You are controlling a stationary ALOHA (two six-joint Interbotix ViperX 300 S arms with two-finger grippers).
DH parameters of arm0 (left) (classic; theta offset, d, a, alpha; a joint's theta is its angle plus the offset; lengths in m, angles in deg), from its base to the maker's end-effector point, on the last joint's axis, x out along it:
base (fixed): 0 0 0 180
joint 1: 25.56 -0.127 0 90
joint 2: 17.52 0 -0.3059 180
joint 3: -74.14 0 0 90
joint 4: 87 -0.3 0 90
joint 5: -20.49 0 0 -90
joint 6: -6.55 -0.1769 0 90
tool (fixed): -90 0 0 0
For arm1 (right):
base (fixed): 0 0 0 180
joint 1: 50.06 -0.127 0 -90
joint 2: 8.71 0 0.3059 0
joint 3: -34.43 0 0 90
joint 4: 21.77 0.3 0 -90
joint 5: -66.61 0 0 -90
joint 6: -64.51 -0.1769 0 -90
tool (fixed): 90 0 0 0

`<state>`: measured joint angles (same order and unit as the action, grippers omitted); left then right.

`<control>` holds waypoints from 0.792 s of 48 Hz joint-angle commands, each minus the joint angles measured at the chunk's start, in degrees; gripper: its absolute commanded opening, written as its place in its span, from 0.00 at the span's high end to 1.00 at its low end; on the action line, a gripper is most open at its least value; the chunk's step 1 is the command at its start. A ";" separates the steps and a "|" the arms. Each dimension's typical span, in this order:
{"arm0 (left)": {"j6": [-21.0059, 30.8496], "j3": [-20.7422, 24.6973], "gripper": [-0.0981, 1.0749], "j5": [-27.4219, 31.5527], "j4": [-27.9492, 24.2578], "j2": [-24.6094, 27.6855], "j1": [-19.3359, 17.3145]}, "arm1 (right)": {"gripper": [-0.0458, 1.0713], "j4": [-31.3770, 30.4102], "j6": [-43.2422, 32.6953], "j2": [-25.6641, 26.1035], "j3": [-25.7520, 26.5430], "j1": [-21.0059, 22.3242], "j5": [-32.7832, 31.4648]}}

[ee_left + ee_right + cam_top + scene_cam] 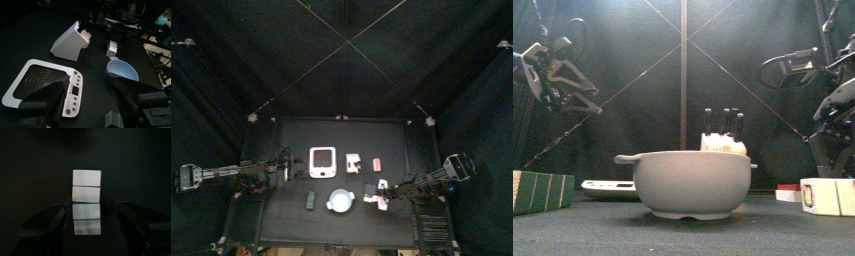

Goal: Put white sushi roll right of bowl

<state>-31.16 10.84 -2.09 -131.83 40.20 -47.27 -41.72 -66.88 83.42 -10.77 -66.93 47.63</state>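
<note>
The pale bowl (339,201) stands near the table's front; it fills the middle of the front view (694,183) and shows in the left wrist view (124,70). The white sushi roll (87,210) lies on the table between the jaws of my right gripper (91,220), with a gap on each side. In the top view the roll (370,197) and the right gripper (380,190) are just right of the bowl. In the front view black knife handles stand behind the bowl. My left gripper (87,107) is open, empty, and raised at the left (560,70).
A white hot plate with a dark centre (322,161) lies left of the middle (37,102). A white wedge-shaped piece (70,40) sits beside it, and a pinkish-red piece (376,163) further right. A dark green block (540,190) stands front left, a white block (827,196) front right.
</note>
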 commanded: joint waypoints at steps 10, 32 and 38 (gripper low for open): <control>-0.09 0.70 0.12 -0.44 0.18 0.09 -0.09 | 0.11 -0.35 -0.26 2.46 1.05 -0.62 -2.20; -0.09 0.70 0.12 -0.44 0.18 0.09 -0.18 | 0.11 -0.88 0.09 5.71 2.55 -0.62 -2.46; -0.09 0.70 0.12 -0.44 0.18 0.09 -0.09 | 0.12 -1.05 -0.44 9.05 2.64 0.09 -4.75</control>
<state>-31.16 10.84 -2.09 -131.74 40.20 -47.27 -42.60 -66.97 89.05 -9.28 -67.46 44.20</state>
